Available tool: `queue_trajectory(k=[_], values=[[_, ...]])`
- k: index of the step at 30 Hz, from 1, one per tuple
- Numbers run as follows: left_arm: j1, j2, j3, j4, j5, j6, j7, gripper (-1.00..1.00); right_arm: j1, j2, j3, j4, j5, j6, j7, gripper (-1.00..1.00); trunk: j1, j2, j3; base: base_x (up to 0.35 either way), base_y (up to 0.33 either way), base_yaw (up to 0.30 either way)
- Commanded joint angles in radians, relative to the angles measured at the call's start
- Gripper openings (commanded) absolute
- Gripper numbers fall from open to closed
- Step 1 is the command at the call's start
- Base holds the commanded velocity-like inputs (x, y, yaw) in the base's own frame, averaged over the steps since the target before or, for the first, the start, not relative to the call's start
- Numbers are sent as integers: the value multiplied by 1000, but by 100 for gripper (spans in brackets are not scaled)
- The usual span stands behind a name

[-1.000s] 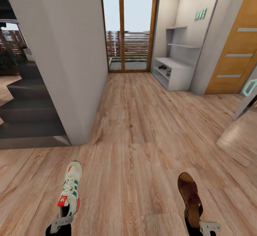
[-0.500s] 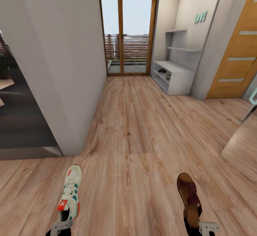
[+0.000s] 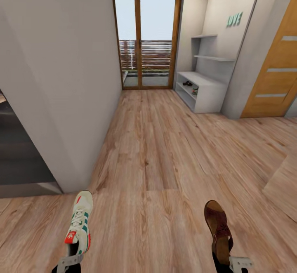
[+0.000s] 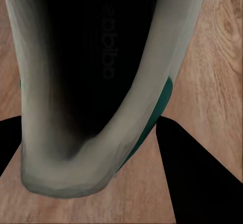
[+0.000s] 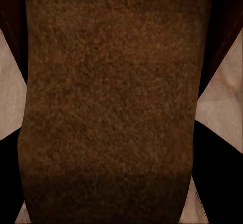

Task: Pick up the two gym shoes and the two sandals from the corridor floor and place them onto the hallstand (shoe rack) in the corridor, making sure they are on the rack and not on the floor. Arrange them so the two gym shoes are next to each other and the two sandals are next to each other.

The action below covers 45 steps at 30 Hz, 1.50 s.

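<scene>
One gym shoe (image 3: 80,221), white with green stripes, hangs low over the corridor floor (image 3: 152,149) with my left gripper (image 3: 71,251) shut on its heel. The left wrist view looks into that gym shoe's dark opening (image 4: 91,82), with a black finger (image 4: 197,178) beside it. A brown sandal (image 3: 218,227) is held the same way by my right gripper (image 3: 225,255); its footbed (image 5: 111,97) shows in the right wrist view. Far ahead on the right stands the pale hallstand (image 3: 208,95). On its open shelf lie a dark sandal (image 3: 187,83) and a second gym shoe (image 3: 194,90).
A grey wall (image 3: 62,79) juts in on the left, with the dark staircase (image 3: 16,153) behind its corner. A glass balcony door (image 3: 144,38) closes the corridor's end. A wooden door (image 3: 276,75) stands right of the hallstand. Open floor runs between me and the rack.
The whole view has shifted: the wall and hallstand look nearer and the staircase has slid off to the left, so the camera moved. Both shoes stay held as before.
</scene>
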Motion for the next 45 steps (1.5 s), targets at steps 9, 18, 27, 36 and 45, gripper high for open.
queue_trajectory(k=[9, 18, 27, 36, 45], values=[[-1, -1, 6, -5, -6, -3, -9, -100, -1, 1, -8, 3, 10, -4, 7, -100, 0, 0, -1, 339, -81, 0], [-1, -3, 0, -9, -9, -2, -13, -100, -1, 1, -8, 3, 10, -4, 7, -100, 0, 0, -1, 339, -95, 0], [-1, -2, 2, -9, -7, -3, -19, -100, -1, 0, -9, 10, 9, -4, 7, -100, 0, 0, -1, 339, -96, 0], [-1, 0, 6, 3, -6, -2, -17, -100, -1, -1, -11, 33, 8, -4, 7, -100, 0, 0, -1, 339, -52, 0], [-1, 1, 6, 6, -5, -3, -17, -100, -1, 0, -9, 33, 9, -4, 8, -100, 0, 0, -1, 340, -3, 0]])
